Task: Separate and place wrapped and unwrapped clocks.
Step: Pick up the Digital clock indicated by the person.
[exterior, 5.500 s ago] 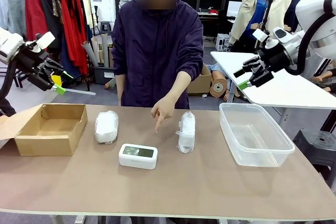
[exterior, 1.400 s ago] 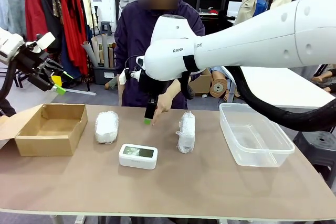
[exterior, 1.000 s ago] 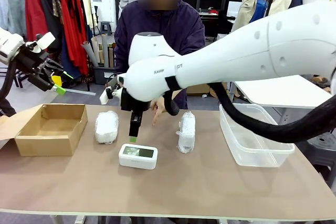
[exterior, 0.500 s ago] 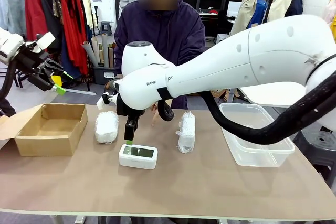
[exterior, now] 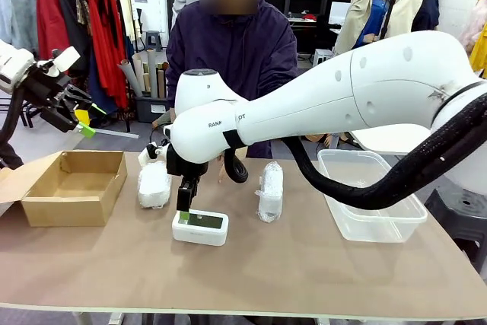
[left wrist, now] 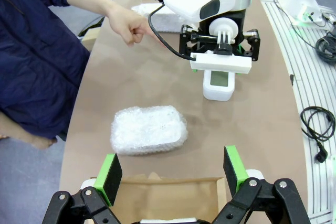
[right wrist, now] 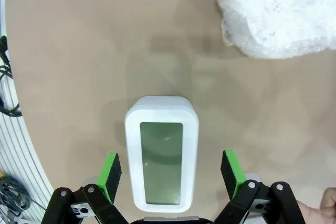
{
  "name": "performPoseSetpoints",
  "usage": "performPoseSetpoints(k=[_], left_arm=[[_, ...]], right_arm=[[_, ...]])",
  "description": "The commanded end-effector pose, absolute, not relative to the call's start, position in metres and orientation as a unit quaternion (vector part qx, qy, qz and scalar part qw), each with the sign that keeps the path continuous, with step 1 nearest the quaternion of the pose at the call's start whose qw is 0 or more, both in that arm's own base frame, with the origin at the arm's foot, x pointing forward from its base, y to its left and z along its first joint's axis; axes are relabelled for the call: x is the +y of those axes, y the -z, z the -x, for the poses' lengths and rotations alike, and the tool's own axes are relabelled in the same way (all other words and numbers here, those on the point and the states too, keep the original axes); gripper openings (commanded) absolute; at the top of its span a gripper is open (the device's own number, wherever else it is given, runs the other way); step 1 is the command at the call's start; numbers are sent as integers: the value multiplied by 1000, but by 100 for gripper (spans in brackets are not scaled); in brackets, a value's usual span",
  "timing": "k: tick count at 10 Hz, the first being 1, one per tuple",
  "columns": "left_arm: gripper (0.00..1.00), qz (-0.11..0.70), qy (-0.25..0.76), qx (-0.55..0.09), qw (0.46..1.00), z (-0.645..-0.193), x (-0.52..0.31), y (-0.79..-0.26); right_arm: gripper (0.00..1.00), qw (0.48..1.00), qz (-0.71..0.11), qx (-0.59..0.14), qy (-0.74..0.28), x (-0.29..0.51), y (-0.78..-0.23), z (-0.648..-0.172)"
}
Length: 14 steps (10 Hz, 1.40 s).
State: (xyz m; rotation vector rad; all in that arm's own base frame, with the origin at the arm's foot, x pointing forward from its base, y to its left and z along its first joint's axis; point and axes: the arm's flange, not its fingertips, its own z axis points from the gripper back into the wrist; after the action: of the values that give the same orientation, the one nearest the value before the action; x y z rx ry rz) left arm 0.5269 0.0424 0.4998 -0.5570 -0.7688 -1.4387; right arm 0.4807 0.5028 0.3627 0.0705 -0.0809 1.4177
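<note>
The bare white clock with a grey-green screen lies face up at the table's middle front. My right gripper hangs open just over it. In the right wrist view its green pads stand on either side of the clock with a gap at each side. One wrapped bundle lies left of the clock, partly behind the right arm. The other wrapped bundle lies to its right. My left gripper hangs open and empty, high above the cardboard box. Past its pads I see a bundle and the clock.
An open brown cardboard box stands at the table's left end. A clear plastic tub stands at the right end. A person stands at the far side, a hand held over the table, pointing. The right arm spans the table's middle.
Over the last second my right gripper has come down and slightly left until it straddles the bare clock. The left arm has stayed still.
</note>
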Motion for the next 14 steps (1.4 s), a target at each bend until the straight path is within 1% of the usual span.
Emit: performPoseSetpoints(k=[1, 5, 14], left_arm=[[100, 245, 635, -338, 650, -522, 42, -501], [100, 245, 635, -338, 650, -522, 42, -501], [100, 245, 635, -338, 650, -522, 42, -501]], right_arm=[[100, 753, -52, -28, -655, 496, -361, -470], [100, 749, -46, -15, -661, 486, -344, -461], [100, 753, -41, -8, -656, 472, -335, -460]])
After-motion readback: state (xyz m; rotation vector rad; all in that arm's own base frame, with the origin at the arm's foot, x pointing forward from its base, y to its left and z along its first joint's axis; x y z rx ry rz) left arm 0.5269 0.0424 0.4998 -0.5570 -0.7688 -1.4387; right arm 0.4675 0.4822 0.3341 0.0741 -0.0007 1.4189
